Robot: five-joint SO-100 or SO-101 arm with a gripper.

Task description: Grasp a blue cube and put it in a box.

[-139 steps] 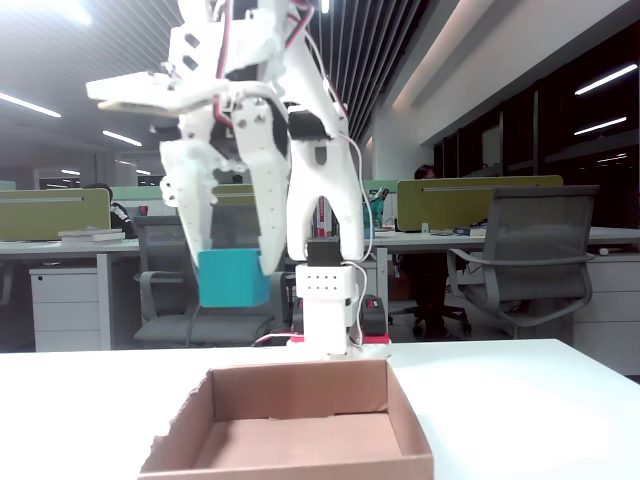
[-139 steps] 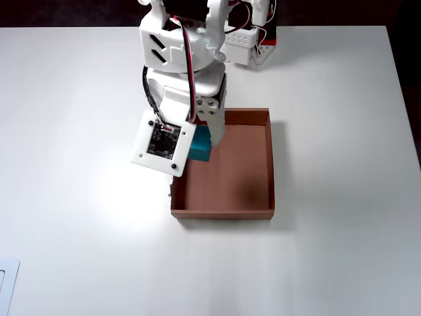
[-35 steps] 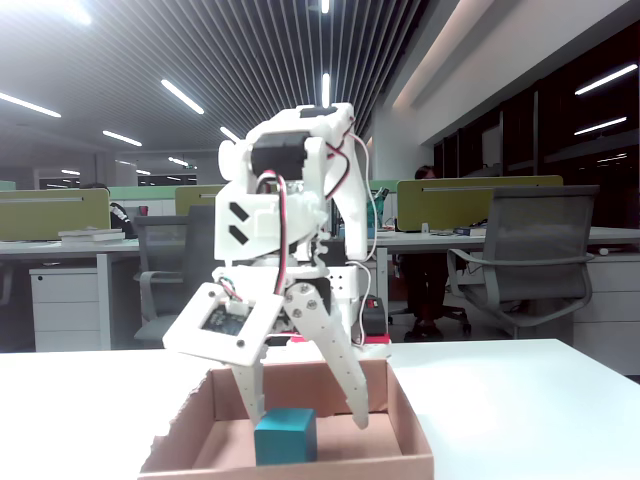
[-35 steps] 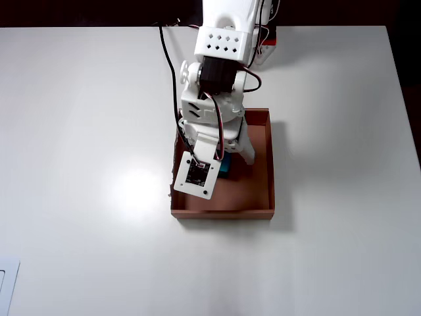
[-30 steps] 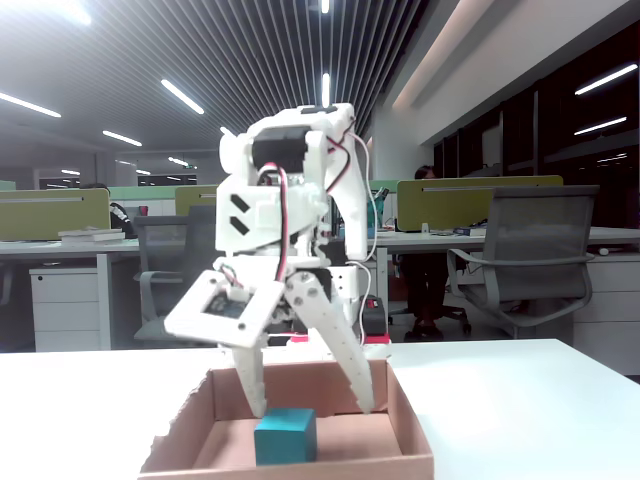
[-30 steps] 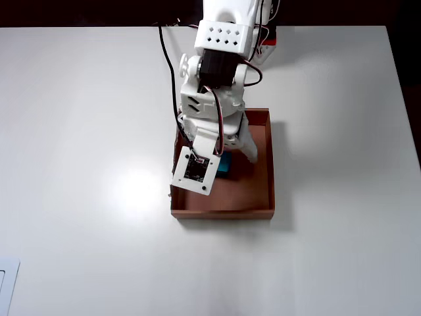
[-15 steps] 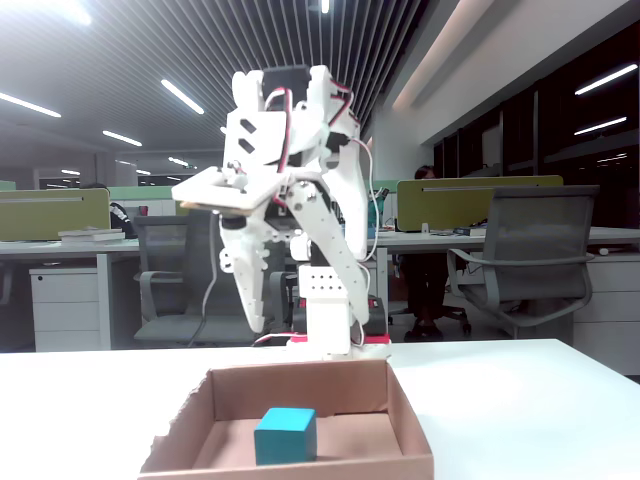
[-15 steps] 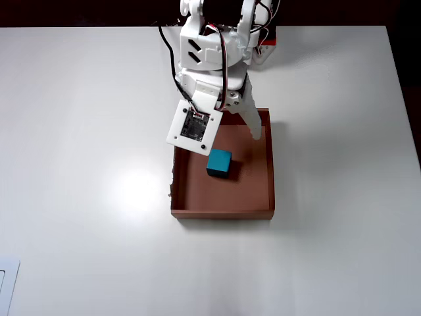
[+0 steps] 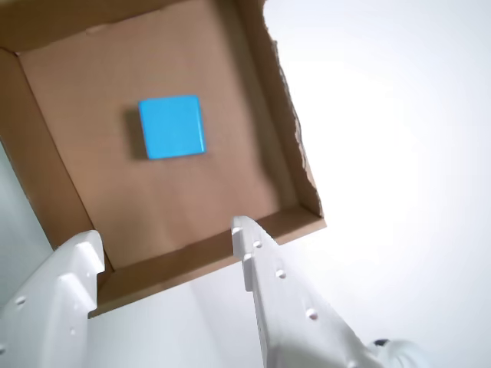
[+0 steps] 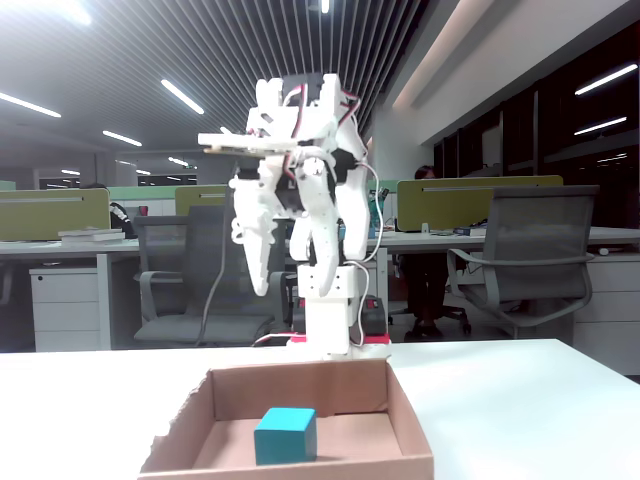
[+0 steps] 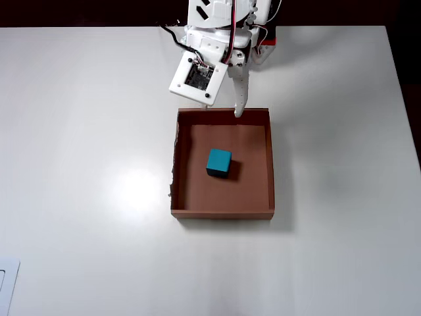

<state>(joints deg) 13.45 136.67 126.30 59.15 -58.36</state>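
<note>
Blue cube (image 11: 219, 162) flat on floor of box (image 11: 270, 164), near centre, touching no wall. Pincer (image 9: 165, 238) spread wide, empty, raised above far rim. Remaining step: retreat back and down, clear of cardboard; table (image 11: 85, 131) otherwise bare.

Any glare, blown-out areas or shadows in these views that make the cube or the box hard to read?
Overhead view: a bright glare patch on the white table left of the box; the blue cube reads clearly and casts a soft shadow. Wrist view: table overexposed to near white, cube sharp, end effector fingers close and washed out. Fixed view: dim office background, bright ceiling strips, cube clear.
</note>
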